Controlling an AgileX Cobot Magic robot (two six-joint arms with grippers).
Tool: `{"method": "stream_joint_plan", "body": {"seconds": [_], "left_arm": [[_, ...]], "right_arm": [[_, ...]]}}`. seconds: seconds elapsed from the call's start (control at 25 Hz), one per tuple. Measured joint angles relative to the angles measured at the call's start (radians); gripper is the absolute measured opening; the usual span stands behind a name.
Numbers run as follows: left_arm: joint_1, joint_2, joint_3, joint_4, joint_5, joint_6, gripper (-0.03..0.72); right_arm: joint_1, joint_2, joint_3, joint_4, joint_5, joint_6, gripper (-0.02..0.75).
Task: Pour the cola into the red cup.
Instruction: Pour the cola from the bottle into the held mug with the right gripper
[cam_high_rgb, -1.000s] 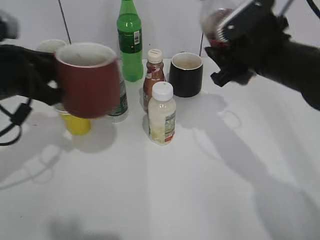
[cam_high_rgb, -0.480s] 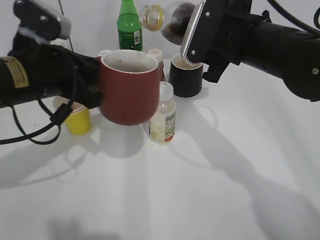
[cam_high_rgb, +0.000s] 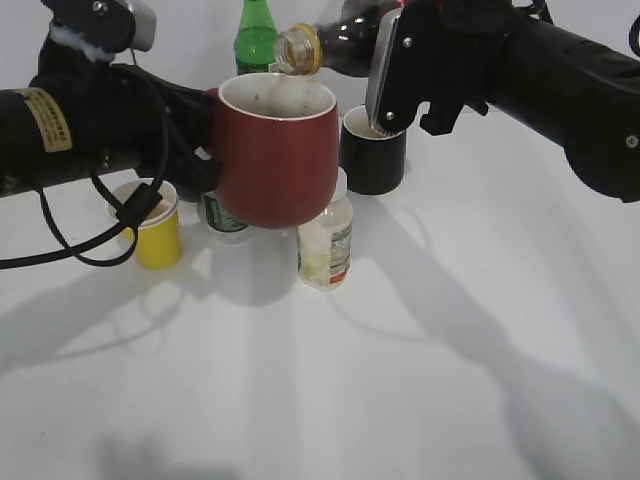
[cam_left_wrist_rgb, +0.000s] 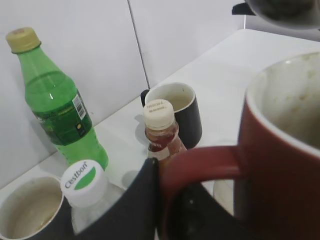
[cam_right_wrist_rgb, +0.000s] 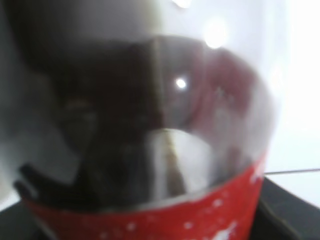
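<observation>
Left arm: black and rounded, with a yellow label of small dark print on its side, a pale grey block with dark screw holes on top, and a black cable looping beneath. Right arm: black too, thick and matte, a silvery-white plate with small screws along the near edge of the right claw, a cable at the top corner. Left claw in its wrist view: plain matte black, wedge-shaped.
</observation>
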Motion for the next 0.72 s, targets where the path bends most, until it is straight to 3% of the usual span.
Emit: {"method": "stream_joint_plan", "body": {"seconds": [0.56,0.72], "left_arm": [[-0.003,0.0,0.0,0.0,0.0,0.0,0.049],[-0.003,0.0,0.0,0.0,-0.011,0.0,0.049]], "right_arm": [[0.0,0.0,0.0,-0.001,-0.009,-0.055,0.471],[0.0,0.0,-0.001,-0.001,0.03,0.074,0.471]]}}
